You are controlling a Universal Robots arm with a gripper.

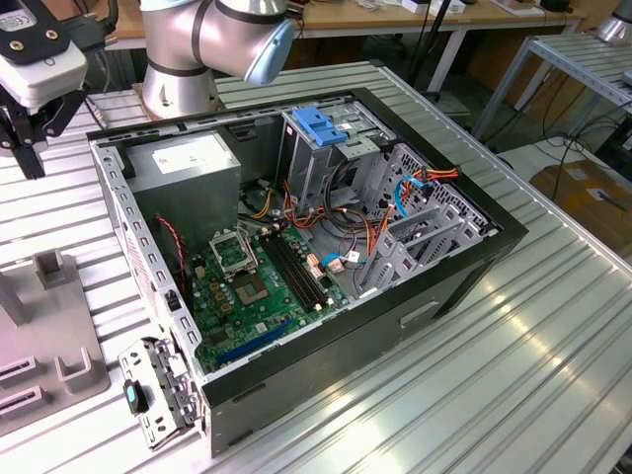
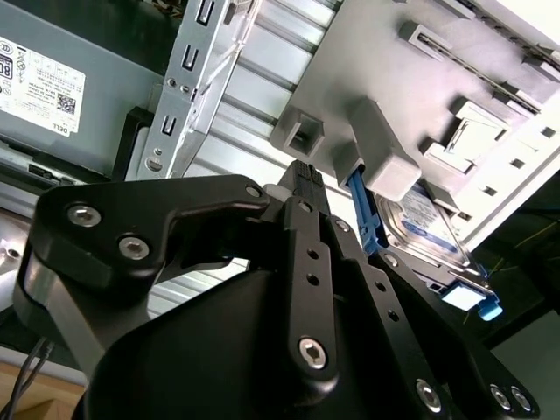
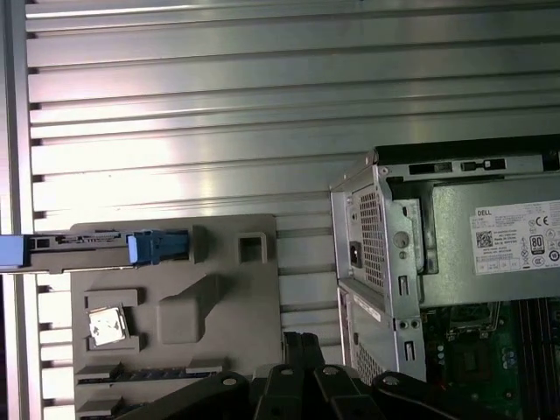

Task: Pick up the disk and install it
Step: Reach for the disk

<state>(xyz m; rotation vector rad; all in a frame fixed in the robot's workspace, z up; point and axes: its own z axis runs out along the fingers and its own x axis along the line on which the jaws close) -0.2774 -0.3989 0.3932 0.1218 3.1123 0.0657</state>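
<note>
Grey fixture (image 1: 54, 370), computer case (image 1: 395, 326), gripper (image 1: 25, 163): we count one each in the exterior view. In the second wrist view, one disk (image 2: 429, 229) stands in the fixture (image 2: 385, 166), the gripper's fingers (image 2: 302, 179) pressed together, empty, near it. In the first wrist view we see the disk (image 3: 87, 249) edge-on at the fixture's rim.

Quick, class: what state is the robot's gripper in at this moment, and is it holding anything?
Gripper: closed, holding nothing; the disk sits apart from it in the grey holder.

Exterior high, wrist views share fixture (image 3: 219, 306) (image 2: 420, 70)
</note>
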